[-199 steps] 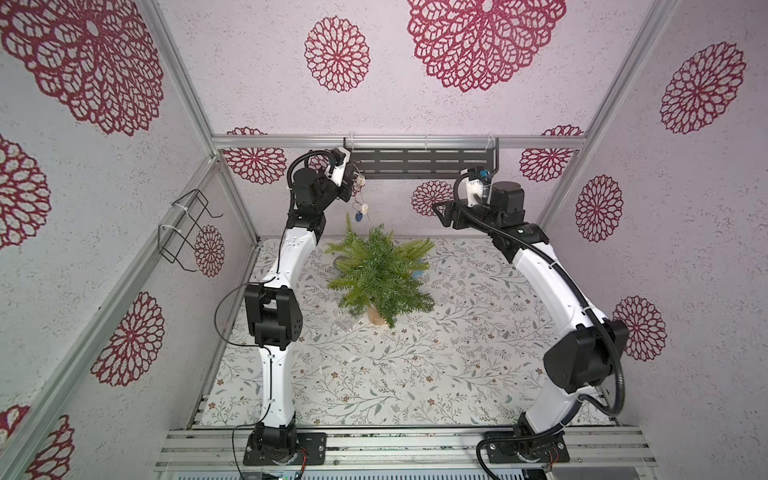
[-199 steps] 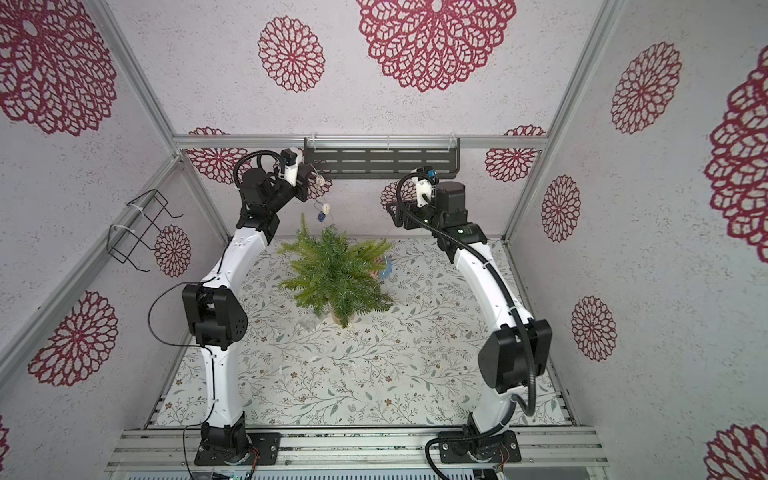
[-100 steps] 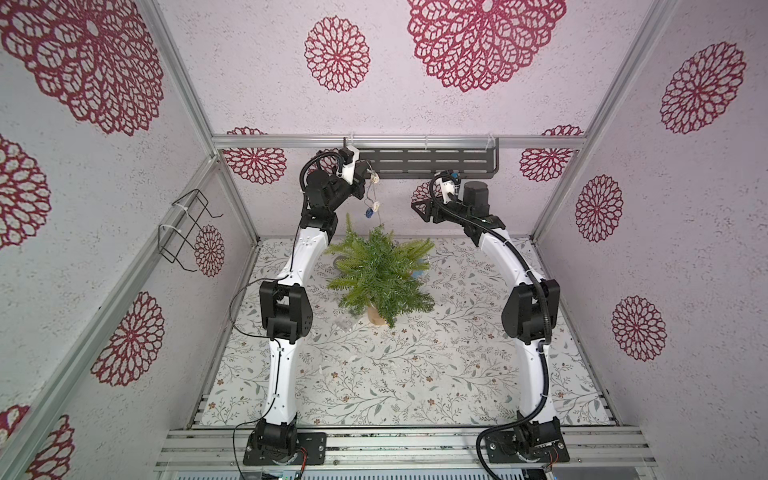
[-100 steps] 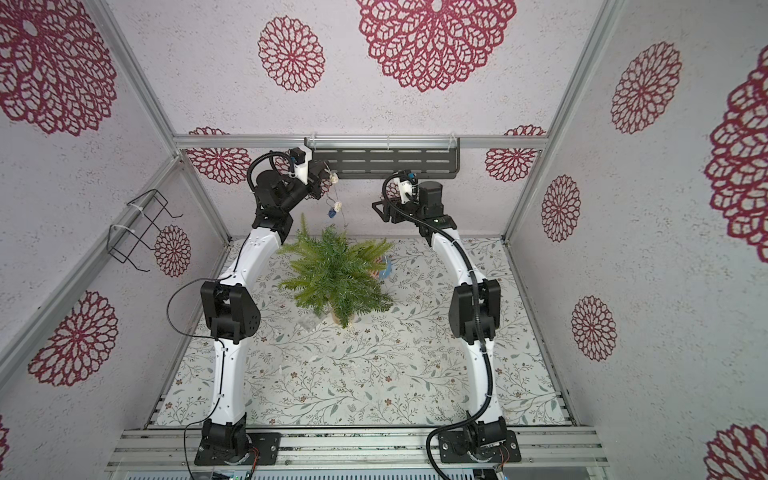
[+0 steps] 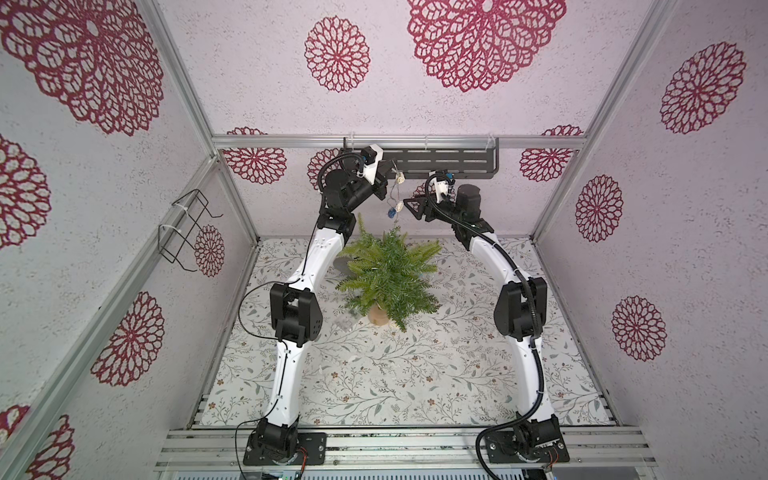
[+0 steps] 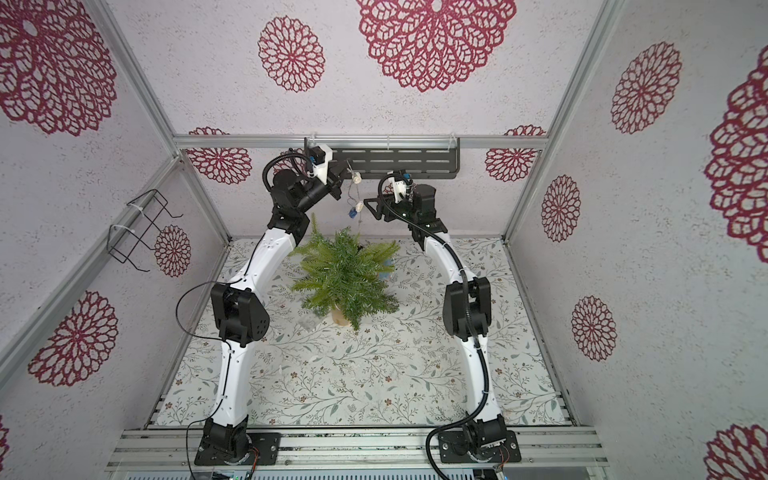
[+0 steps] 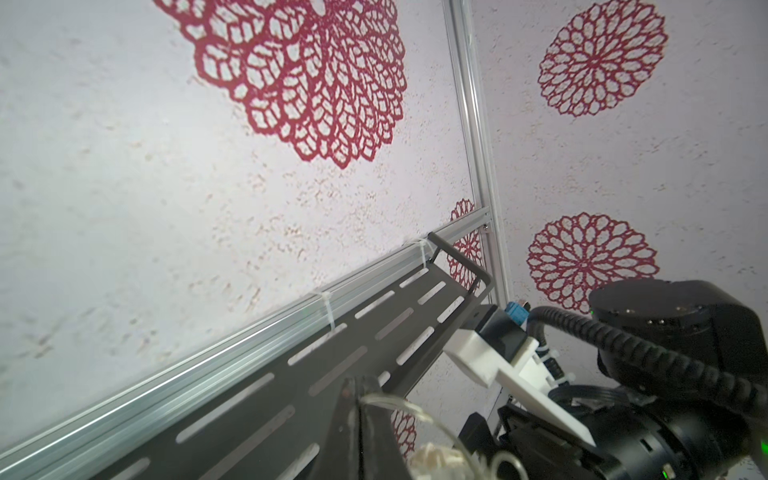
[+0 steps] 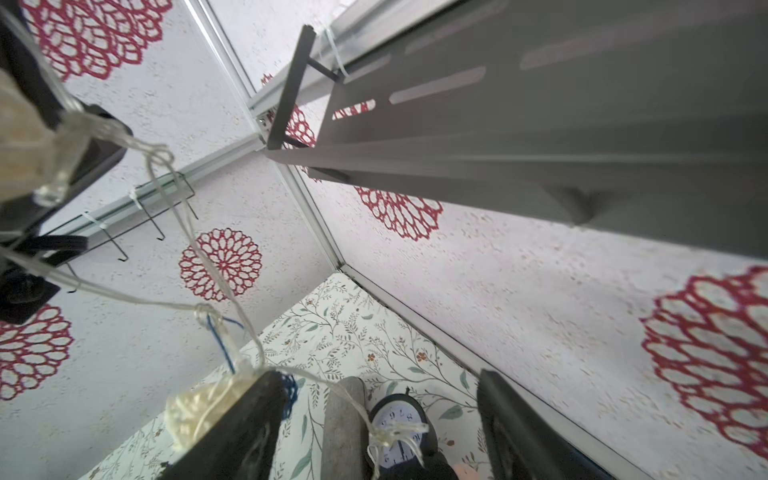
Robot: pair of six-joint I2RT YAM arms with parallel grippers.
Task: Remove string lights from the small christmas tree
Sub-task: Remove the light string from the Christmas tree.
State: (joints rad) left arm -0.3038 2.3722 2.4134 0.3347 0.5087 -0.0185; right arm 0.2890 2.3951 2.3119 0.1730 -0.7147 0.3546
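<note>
as clear-wired string lights (image 5: 400,205) are clenched above the small green pine (image 5: 388,270) by the left gripper (image 5: 385,186) (right gripper (image 5: 410,206) spread), it could be toppled by snags.

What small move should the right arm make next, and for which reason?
Probably close the right gripper jaws on the string lights. The left gripper, shut, holds them high above the small christmas tree, and in the right wrist view the clear wire crosses between the open right jaws, so a second, lower grip looks ready.
</note>
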